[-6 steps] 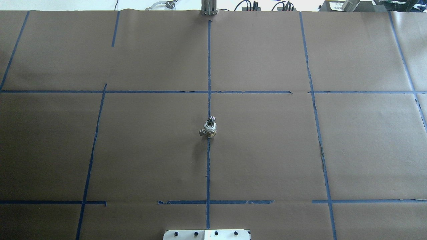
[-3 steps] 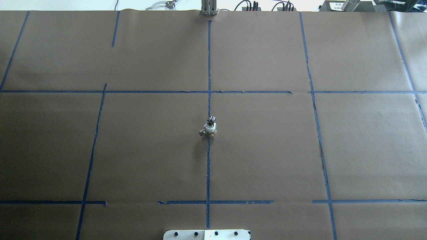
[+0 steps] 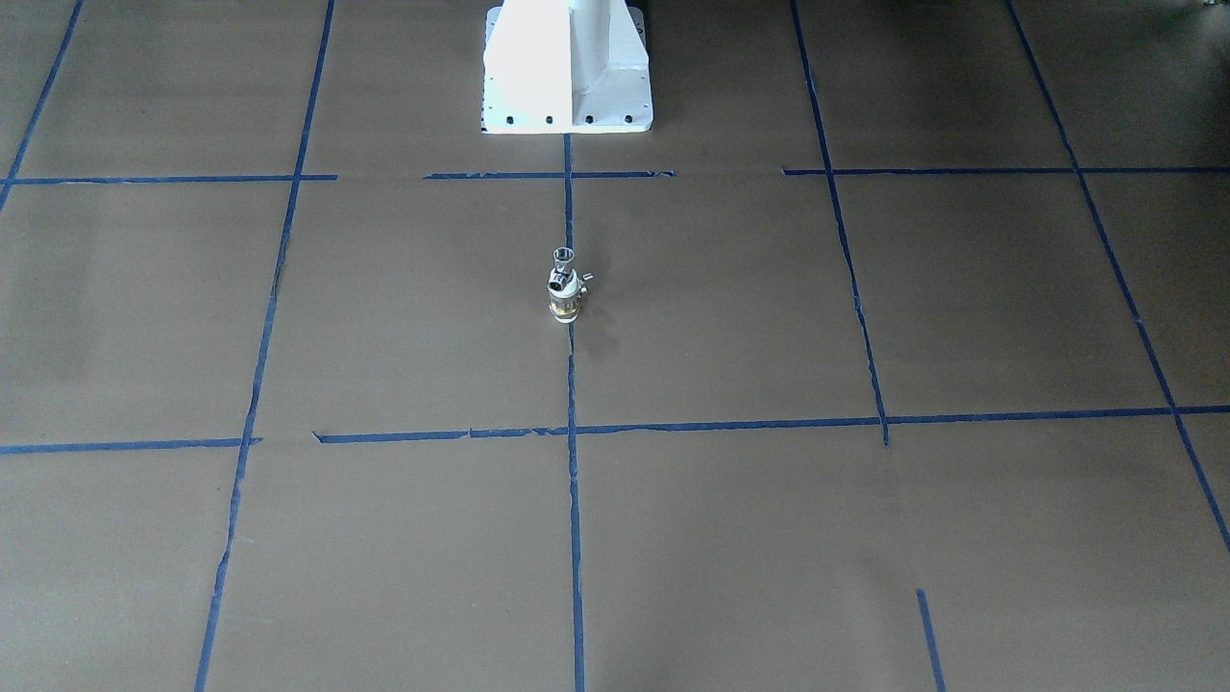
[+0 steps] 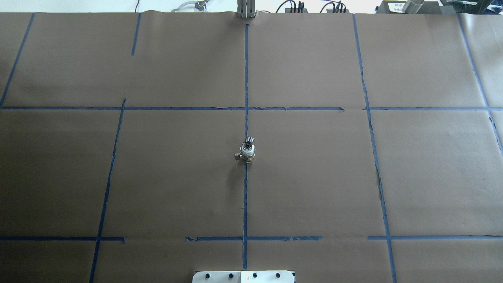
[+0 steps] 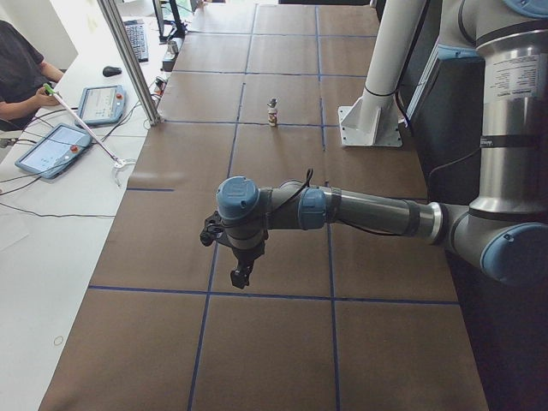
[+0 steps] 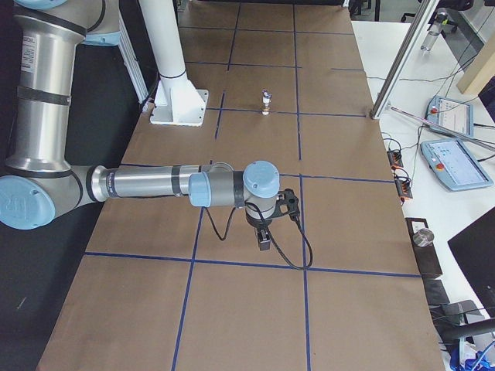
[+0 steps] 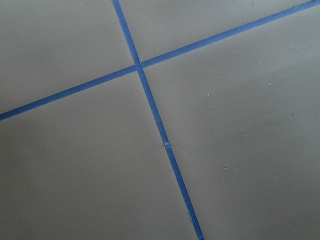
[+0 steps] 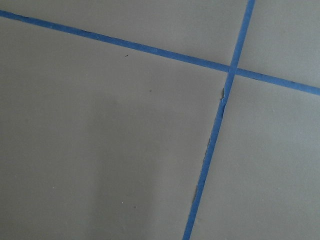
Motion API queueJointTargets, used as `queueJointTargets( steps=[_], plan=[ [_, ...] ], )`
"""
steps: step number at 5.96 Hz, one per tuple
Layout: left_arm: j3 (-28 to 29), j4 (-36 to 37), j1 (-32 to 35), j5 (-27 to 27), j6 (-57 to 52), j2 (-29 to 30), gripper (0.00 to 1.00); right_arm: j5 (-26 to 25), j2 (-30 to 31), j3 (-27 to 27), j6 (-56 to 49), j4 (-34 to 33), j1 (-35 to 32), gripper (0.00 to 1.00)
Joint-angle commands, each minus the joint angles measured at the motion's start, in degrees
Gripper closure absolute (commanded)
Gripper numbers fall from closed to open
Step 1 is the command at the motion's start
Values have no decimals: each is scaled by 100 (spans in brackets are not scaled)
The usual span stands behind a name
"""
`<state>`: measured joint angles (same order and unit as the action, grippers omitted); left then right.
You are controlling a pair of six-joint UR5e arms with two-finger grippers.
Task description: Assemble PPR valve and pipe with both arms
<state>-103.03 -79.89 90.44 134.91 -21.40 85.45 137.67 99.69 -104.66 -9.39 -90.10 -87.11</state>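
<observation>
The PPR valve [image 4: 248,154] stands upright on the centre tape line, brass band low and its small side stub pointing out. It also shows in the front view [image 3: 565,302]. The chrome pipe [image 4: 249,140] sits on top of it, open end up, also seen in the front view [image 3: 563,258]. Both arms hang far from it, over the table's ends. My left gripper [image 5: 241,276] and my right gripper [image 6: 264,239] point down above the paper, and show only in the side views. I cannot tell whether they are open or shut. The wrist views show only paper and tape.
Brown paper with blue tape lines [image 4: 246,78] covers the table. The white pedestal base [image 3: 567,67] stands at the robot's edge. An aluminium post [image 5: 128,60] and tablets [image 5: 53,147] are on the operators' side, where a person sits.
</observation>
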Motion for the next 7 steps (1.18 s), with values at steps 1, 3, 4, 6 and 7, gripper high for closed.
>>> queueJointTargets(
  steps=[1, 3, 4, 6, 7],
  plan=[
    [2, 0, 0, 26, 30, -10, 0, -38, -125, 15, -2, -7, 1, 0],
    [11, 9, 0, 44, 283, -10, 0, -266, -362, 24, 7, -86, 35, 0],
    [-24, -8, 0, 52, 555, -10, 0, -275, -441, -2, 16, -330, 44, 0],
    [-42, -9, 0, 52, 549, -2, 0, -389, -758, -20, -11, -1088, 44, 0],
    [-42, -9, 0, 52, 540, -2, 0, -398, -758, -28, -54, -1089, 53, 0]
  ],
)
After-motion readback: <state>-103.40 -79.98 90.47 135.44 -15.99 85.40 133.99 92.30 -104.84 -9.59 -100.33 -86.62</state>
